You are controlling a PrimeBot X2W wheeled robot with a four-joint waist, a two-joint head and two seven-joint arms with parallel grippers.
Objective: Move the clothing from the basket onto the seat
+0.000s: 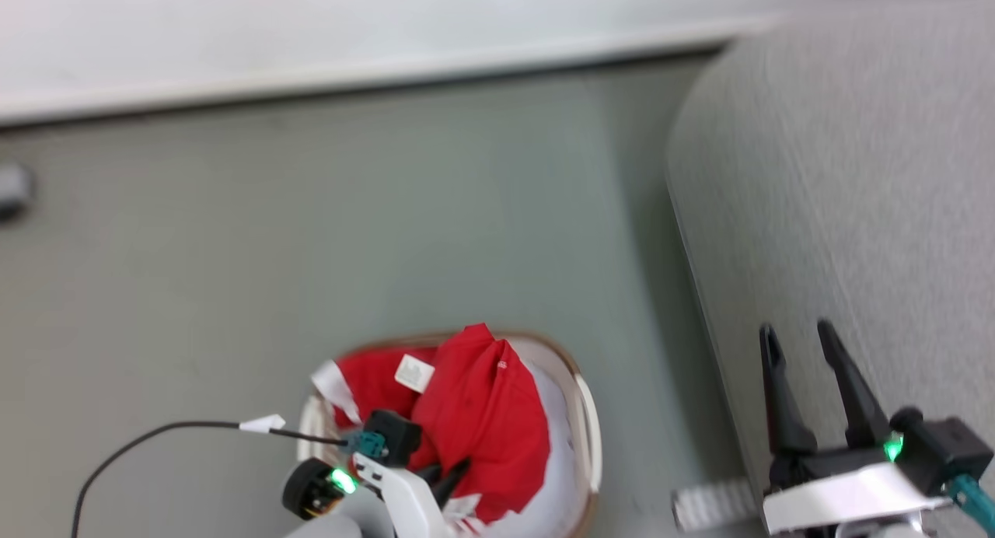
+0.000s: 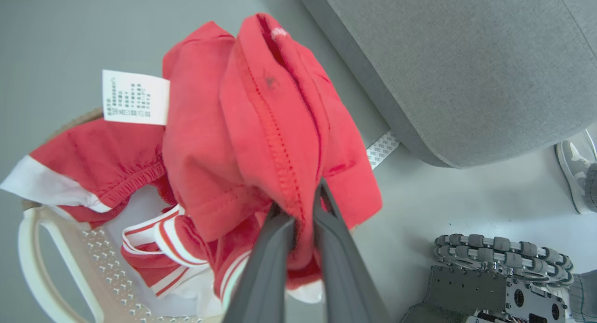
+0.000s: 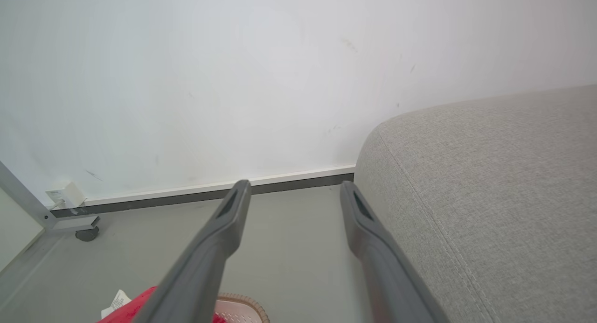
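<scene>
Red clothing (image 2: 261, 127) | fold pinched between left jaws | over basket (image 2: 100, 262)

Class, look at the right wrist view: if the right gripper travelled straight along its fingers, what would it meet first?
Probably the white wall, above the skirting board; the open right gripper has only air ahead until then. The grey seat lies just right of that line, though depth is unclear.

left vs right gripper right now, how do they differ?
Left gripper is shut, pinching a fold of the red clothing; right gripper is open, holding nothing. Left is over the basket; right hangs beside the seat. Both have two long dark fingers.
</scene>
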